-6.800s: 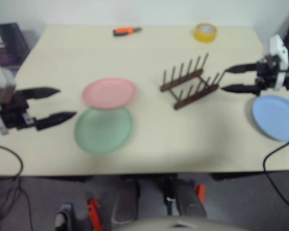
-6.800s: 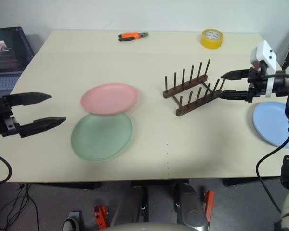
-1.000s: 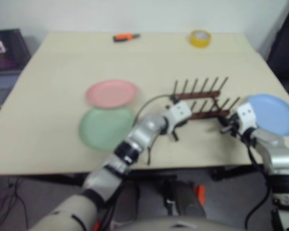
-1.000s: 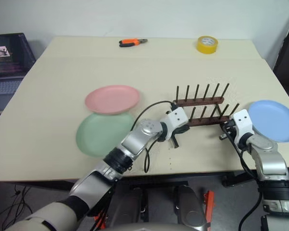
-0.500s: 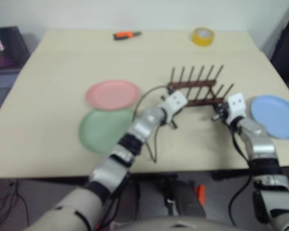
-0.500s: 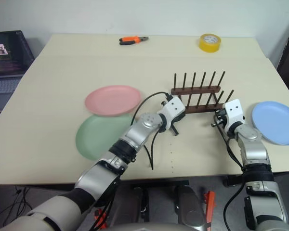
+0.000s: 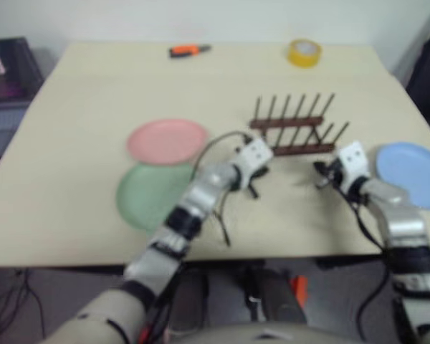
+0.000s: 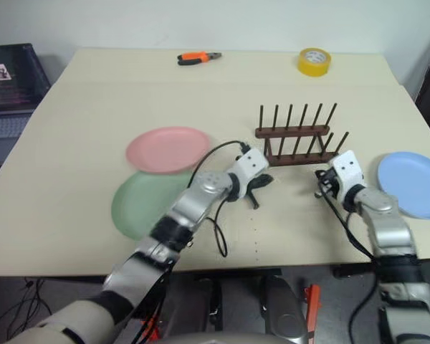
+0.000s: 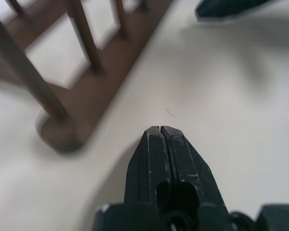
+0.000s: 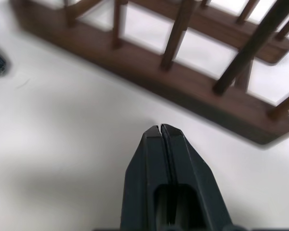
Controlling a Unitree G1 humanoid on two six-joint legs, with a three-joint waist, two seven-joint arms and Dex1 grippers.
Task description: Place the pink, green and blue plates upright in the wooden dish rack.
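Tabletop point(image 8: 93, 93): both pincers point(image 9: 160, 131) point(image 10: 160, 128) closed, empty, near rack point(image 8: 295, 136).

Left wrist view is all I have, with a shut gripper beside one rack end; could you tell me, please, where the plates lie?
Observer: The pink plate and green plate lie flat on the table, left of the rack, pink overlapping green.
Operator: And the blue one?
Observer: The blue plate lies flat to the right of the rack.
Operator: Is the rack holding anything?
Observer: No, its pegs stand bare.
Operator: Where is the right gripper?
Observer: The right gripper is shut, near the rack's right end.
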